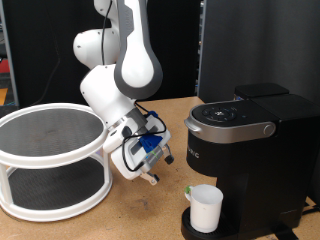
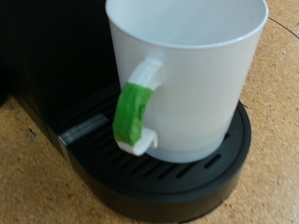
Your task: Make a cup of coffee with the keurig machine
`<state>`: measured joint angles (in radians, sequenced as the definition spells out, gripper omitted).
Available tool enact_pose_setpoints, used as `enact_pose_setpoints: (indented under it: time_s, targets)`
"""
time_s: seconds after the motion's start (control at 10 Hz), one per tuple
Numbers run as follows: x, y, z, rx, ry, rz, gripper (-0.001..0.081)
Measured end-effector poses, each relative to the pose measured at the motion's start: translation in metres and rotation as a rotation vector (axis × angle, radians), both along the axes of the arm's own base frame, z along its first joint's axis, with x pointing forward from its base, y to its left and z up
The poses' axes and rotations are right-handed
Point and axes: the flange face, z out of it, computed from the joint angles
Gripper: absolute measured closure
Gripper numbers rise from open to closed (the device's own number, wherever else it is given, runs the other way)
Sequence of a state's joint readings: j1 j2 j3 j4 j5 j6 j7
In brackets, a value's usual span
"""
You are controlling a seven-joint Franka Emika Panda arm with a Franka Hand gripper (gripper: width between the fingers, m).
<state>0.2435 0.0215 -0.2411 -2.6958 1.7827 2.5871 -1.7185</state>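
Observation:
The small white cup point(image 1: 206, 208) stands upright on the round drip base point(image 1: 190, 226) of the black keurig machine point(image 1: 250, 130), whose silver-rimmed lid point(image 1: 232, 120) is down. The wrist view shows the cup point(image 2: 196, 75) close up and empty, with a green strip on its handle point(image 2: 138, 117), sitting on the black slotted base point(image 2: 187, 177). My gripper point(image 1: 149, 172) hangs tilted above the table, to the exterior view's left of the cup and apart from it. It holds nothing that I can see. Its fingers do not show in the wrist view.
A white round two-tier rack point(image 1: 50, 160) with dark mesh shelves stands at the exterior view's left. The wooden table point(image 1: 130, 215) runs between the rack and the machine. Dark panels stand behind the machine.

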Motion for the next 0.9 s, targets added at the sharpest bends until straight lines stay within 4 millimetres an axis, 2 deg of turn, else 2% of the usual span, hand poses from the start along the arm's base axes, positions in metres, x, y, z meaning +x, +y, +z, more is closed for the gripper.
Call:
enact_pose_setpoints:
  time_s: [0.3, 0.8, 0.9]
  targets:
    - [0.006, -0.001, 0.016, 0.073, -0.042, 0.017, 0.0005]
    - [0.017, -0.005, 0.084, 0.198, -0.028, 0.010, 0.0005]
    - [0.012, -0.008, 0.091, 0.222, -0.007, 0.010, 0.0005]
